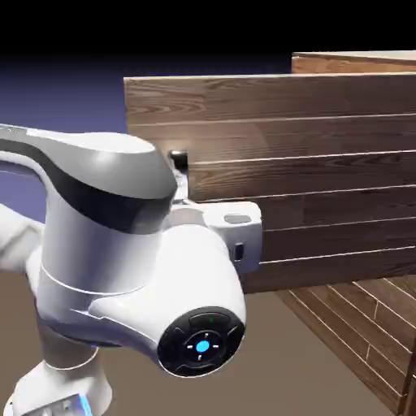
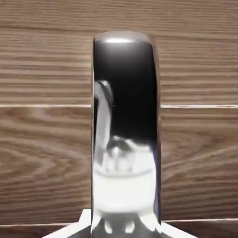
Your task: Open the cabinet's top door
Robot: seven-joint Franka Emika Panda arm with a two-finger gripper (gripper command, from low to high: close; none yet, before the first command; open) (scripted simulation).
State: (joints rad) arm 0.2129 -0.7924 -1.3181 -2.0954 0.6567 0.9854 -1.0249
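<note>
Gripper [image 2: 125, 228] clamped on the metal handle [image 2: 124, 116], located between its fingertips; top door [image 1: 325, 171] extends to the exterior view's right.

From beside the robot, the exterior view looks across its arm toward the cabinet door [image 1: 325, 162]. The hand view faces its planks close up, both sharing the handle [image 2: 124, 102]

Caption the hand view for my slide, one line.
Gripper closed on the shiny door handle, brown wood planks behind.
</note>
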